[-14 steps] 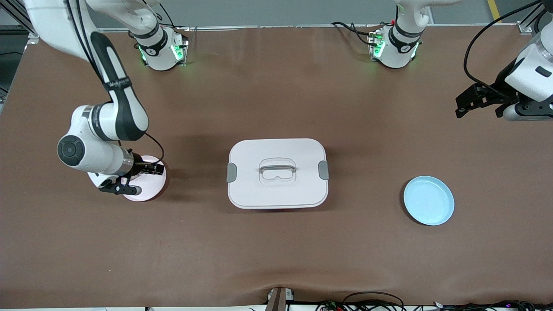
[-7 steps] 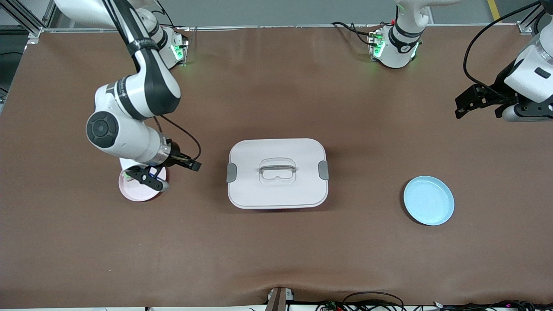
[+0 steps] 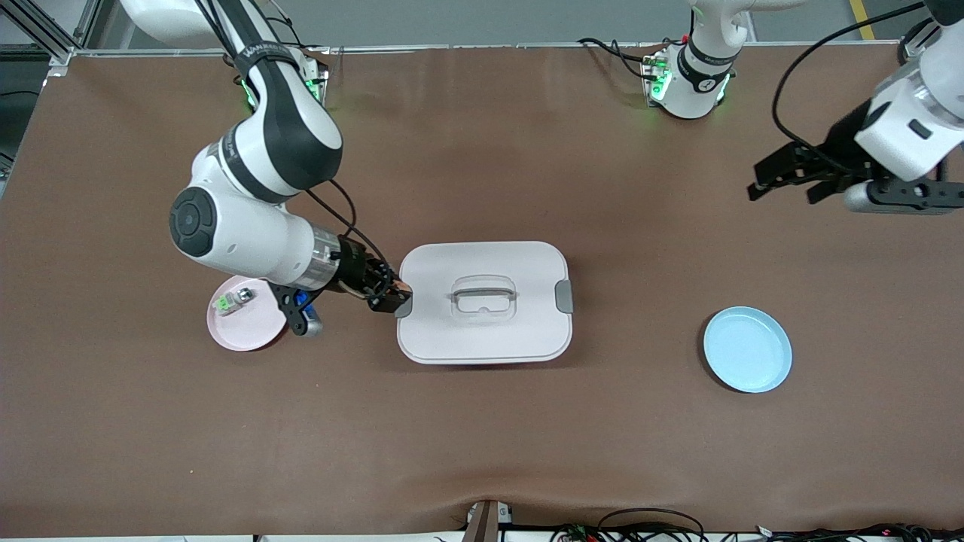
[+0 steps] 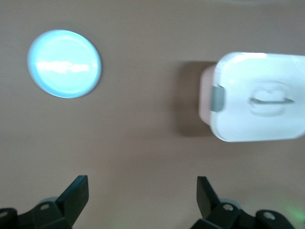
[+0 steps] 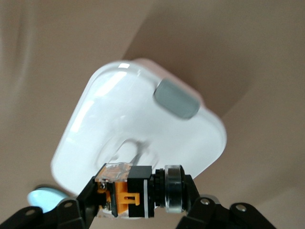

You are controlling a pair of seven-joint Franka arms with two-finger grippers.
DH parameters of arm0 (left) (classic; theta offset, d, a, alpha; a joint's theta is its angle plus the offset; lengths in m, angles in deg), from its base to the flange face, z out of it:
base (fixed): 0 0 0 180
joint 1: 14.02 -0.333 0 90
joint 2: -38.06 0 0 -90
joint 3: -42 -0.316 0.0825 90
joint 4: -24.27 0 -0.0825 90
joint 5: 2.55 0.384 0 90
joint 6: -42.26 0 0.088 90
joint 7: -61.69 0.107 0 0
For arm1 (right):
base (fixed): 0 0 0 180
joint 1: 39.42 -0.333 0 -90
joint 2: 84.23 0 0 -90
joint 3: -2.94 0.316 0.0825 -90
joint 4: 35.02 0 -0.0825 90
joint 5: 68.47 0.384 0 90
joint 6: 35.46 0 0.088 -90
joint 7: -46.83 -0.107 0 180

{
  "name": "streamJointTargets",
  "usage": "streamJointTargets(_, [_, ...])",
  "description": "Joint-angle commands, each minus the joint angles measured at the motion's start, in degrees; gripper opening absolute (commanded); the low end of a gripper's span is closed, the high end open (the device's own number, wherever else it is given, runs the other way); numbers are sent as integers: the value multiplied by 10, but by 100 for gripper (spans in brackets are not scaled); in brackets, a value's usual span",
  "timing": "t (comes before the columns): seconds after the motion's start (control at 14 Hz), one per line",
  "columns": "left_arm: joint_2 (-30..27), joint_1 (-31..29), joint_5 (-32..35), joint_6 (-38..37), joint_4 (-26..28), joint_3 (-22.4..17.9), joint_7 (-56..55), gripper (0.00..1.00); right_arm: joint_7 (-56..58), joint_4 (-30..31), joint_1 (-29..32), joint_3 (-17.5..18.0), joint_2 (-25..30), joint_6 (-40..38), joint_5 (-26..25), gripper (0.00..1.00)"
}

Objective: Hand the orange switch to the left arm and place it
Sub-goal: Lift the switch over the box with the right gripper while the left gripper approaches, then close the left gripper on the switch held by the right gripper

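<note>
Right claw (image 5: 138, 202) is pinching the orange switch (image 5: 127, 192) by its two ends over the box (image 3: 483, 301) edge, left claw (image 4: 143, 198) wide and waiting; I judge it light, rigid, slippery plastic.

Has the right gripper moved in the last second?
Yes. The right gripper, shut on the orange switch, has left the pink plate and now sits at the edge of the white box.
</note>
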Motion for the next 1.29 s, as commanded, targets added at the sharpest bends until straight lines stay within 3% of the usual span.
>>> streamJointTargets(0.0, [1,17,-20,25,14,35,-15,100,-111,-96,-18,-1,-47,-18,44,0])
streamJointTargets(0.21, [-1,17,-59,68,26,64,-17,100,-251,-179,-44,5,-98,-7,56,0])
streamJointTargets(0.79, [0,16,-177,198,89,87,-14,98,-443,-181,-52,97,-101,152,62,0])
streamJointTargets(0.93, [15,18,-208,229,86,88,-11,98,-503,-181,-62,102,-101,197,65,0])
streamJointTargets(1.21, [34,40,-231,253,74,89,-3,98,-519,-184,-79,106,-101,220,65,0])
